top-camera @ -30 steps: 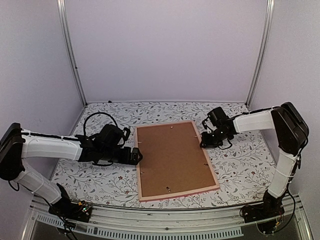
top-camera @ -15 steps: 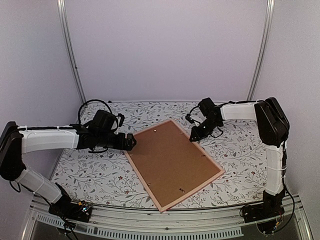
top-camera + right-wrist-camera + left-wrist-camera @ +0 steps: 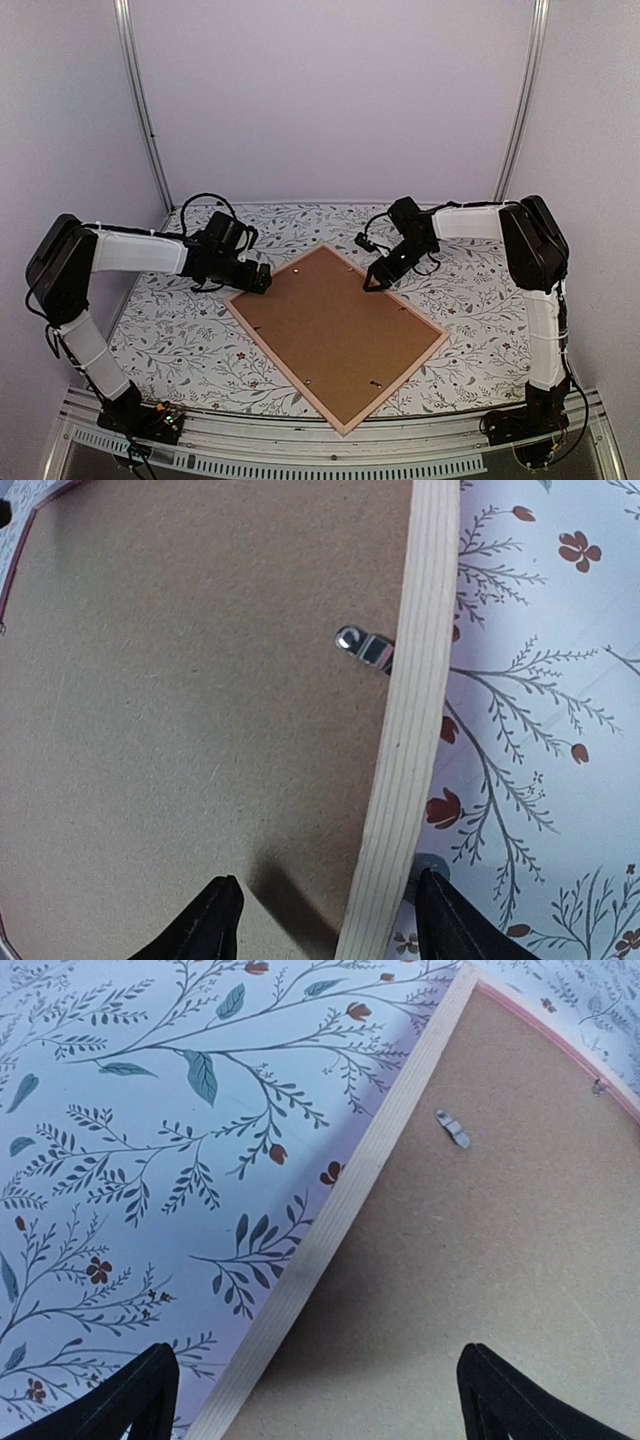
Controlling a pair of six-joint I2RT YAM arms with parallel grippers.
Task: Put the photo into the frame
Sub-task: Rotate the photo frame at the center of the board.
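Legible text, labels, brands, numbers, signs: none in any view. Frame (image 3: 412, 730) and floral table cover (image 3: 480, 320) carry no readable marking; the cover bears a printed plant pattern only.

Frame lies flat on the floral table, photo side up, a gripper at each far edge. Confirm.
Not photo side up: the frame lies back up, its brown backing board showing in the top external view. Otherwise right: flat on the floral table, left gripper and right gripper at its far edges.
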